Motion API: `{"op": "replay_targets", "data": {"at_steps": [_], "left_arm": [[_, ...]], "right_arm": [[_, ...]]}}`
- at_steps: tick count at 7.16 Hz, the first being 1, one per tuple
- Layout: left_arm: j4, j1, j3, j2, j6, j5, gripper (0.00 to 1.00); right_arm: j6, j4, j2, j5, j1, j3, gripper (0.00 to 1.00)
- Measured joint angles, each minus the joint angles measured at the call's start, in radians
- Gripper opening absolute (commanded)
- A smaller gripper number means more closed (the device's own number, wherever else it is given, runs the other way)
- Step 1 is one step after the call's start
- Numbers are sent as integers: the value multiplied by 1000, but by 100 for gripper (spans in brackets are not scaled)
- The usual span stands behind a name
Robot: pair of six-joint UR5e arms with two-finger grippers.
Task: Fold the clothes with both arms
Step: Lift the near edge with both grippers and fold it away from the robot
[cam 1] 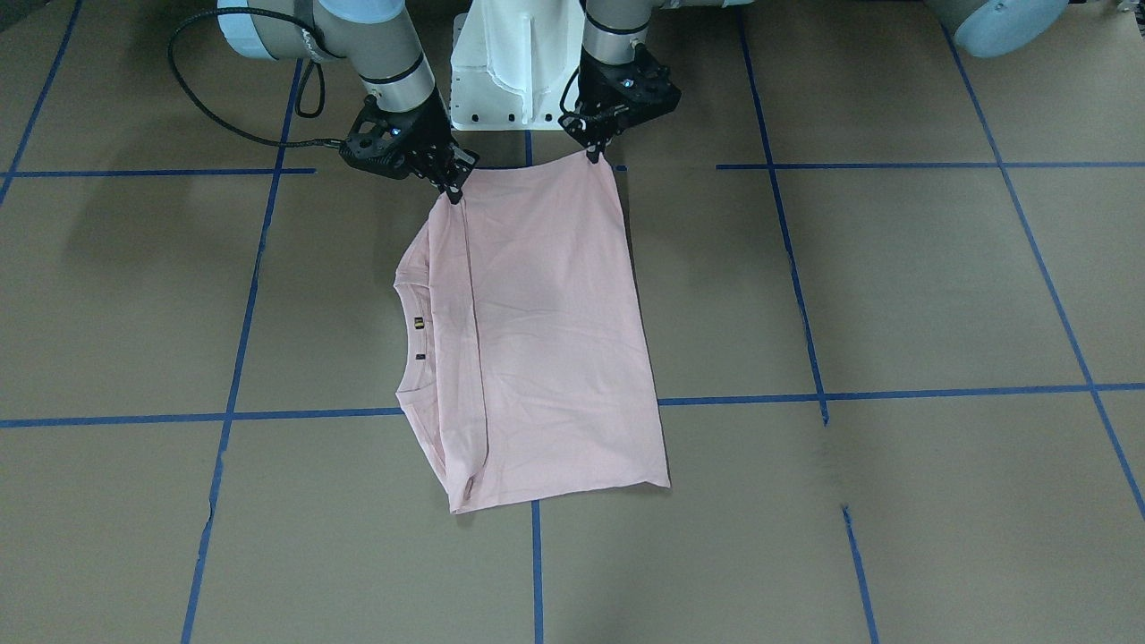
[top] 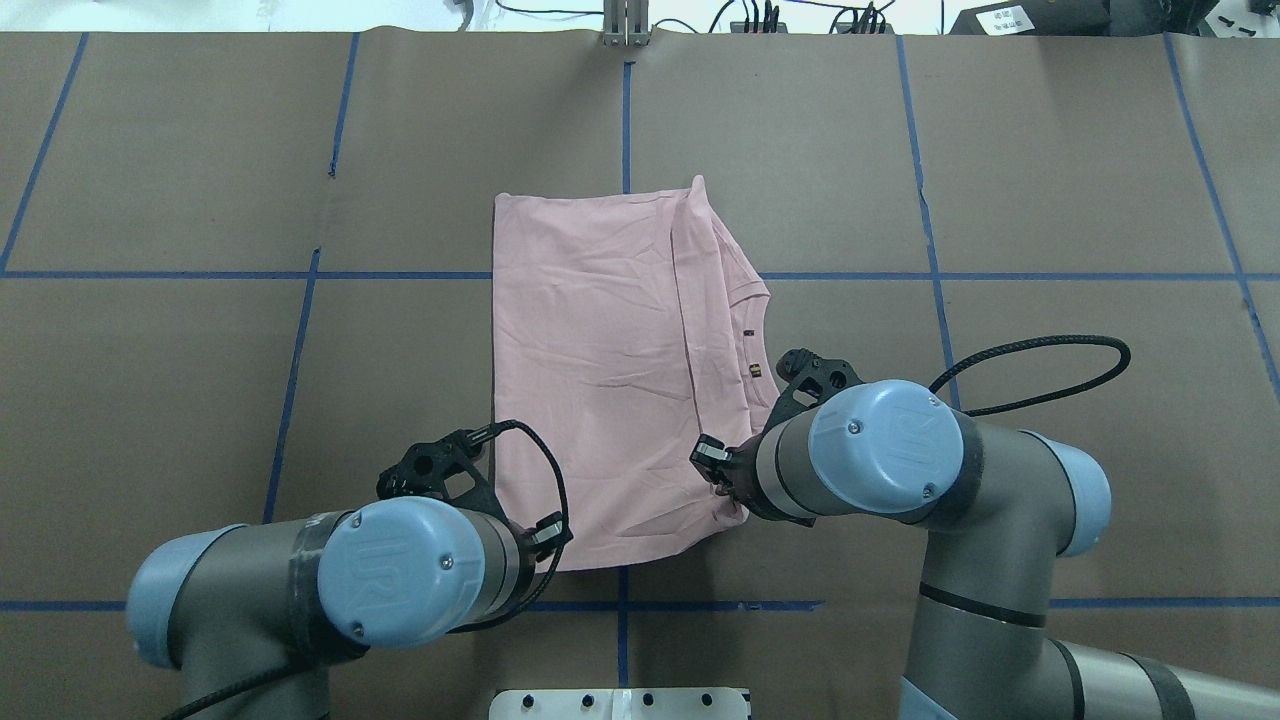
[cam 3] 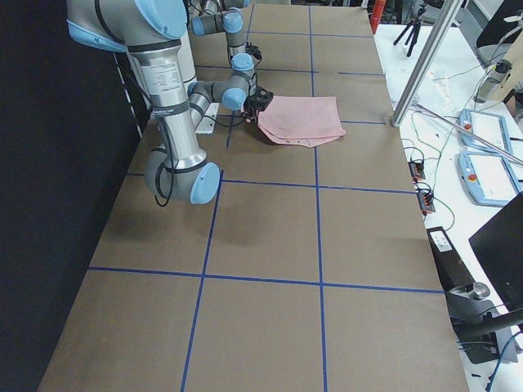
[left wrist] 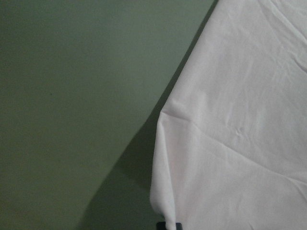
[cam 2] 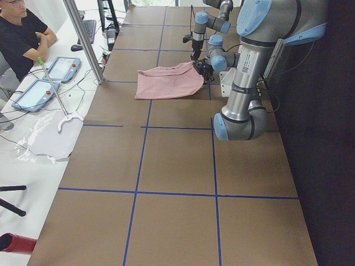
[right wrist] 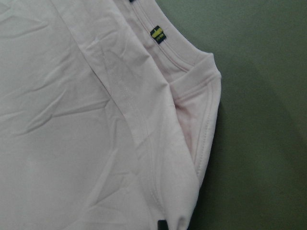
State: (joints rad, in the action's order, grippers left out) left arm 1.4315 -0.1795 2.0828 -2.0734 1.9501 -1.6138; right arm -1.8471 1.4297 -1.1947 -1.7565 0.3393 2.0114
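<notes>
The pale pink T-shirt [cam 1: 555,340] lies on the brown table with its plain back up and its sides folded in. Its collar with a small tag [cam 1: 418,322] points to my right side. It also shows in the overhead view [top: 600,370]. My left gripper [cam 1: 593,156] is shut on the shirt's hem corner at the edge nearest my base. My right gripper [cam 1: 454,190] is shut on the shoulder-side corner of that same edge. In the wrist views the pinched cloth [left wrist: 240,120] [right wrist: 72,120] fills only part of the frame. The print is hidden.
The white pedestal base [cam 1: 510,72] stands just behind both grippers. Blue tape lines [cam 1: 805,394] cross the table. A black cable [top: 1030,350] loops off the right arm. An operator [cam 2: 22,33], tablets [cam 2: 61,69] and a metal post [cam 2: 83,39] are past the far edge.
</notes>
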Motion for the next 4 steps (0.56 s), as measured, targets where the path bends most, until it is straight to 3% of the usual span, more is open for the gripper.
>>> {"op": "replay_targets", "data": {"at_steps": [2, 4], "left_arm": [[-72, 39, 94, 3, 1, -2, 0], [-80, -8, 103, -6, 0, -3, 0]], "right_arm": [[-1, 0, -41, -11, -23, 75, 0], [2, -4, -9, -11, -29, 76, 0]]}}
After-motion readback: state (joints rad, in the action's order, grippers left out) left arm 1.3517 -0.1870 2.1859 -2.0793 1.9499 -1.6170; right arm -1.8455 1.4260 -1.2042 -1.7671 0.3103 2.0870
